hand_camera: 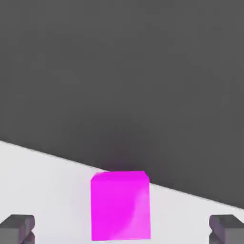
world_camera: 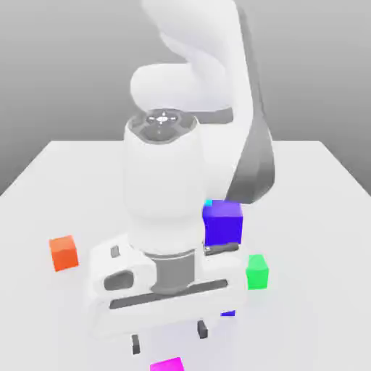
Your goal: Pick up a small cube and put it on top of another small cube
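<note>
The white arm's two-finger gripper [world_camera: 169, 338] hung with jaws spread wide and empty above the small bright magenta cube [hand_camera: 120, 206], which sat on the pale table [world_camera: 319, 217] near its edge. The small green cube [world_camera: 257, 272] lay toward the exterior view's right. A good grasp would need a straight descent, cube centred between the fingers [hand_camera: 17, 228].

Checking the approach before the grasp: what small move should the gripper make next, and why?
Probably lower straight down. The gripper is open above the magenta cube, whose faces lie between the fingertips without touching them, so descending would bring them around it.
</note>
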Robot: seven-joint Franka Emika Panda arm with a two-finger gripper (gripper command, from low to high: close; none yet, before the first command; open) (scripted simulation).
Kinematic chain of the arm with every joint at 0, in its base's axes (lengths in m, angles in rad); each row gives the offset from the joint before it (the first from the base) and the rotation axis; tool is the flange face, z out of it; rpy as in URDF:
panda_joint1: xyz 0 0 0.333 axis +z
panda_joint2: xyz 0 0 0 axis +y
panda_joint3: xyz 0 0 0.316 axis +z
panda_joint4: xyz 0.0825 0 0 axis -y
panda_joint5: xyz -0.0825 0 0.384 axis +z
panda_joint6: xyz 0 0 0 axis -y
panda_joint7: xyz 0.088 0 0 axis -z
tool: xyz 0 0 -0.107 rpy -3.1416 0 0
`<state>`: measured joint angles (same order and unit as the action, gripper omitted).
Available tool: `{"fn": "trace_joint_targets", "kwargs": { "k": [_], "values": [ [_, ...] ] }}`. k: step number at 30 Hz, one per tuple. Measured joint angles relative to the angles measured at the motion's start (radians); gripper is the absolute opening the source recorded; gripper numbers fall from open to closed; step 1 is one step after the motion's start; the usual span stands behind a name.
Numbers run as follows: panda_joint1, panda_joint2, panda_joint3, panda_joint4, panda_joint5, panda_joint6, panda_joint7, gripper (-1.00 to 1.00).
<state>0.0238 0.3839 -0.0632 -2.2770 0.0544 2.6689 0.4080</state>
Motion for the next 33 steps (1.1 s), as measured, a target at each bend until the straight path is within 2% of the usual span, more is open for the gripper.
{"fn": "trace_joint_targets", "kwargs": {
  "k": [3,4,11,15,17,24,33],
  "values": [
    [-0.009,0.109,0.011,0.021,0.009,0.079,-0.011,0.00],
    [-0.012,0.134,0.014,0.027,0.011,0.098,-0.013,-1.00],
    [-0.013,0.135,0.015,0.027,0.010,0.097,-0.012,-1.00],
    [-0.002,0.013,0.002,0.000,-0.001,0.003,-0.004,-1.00],
    [0.005,-0.037,0.028,-0.025,0.004,-0.021,-0.031,-1.00],
    [0.081,-0.282,0.136,-0.243,-0.090,-0.043,-0.273,-1.00],
    [0.233,-0.563,0.176,-0.528,-0.093,-0.032,-0.687,-1.00]
  ]
}}
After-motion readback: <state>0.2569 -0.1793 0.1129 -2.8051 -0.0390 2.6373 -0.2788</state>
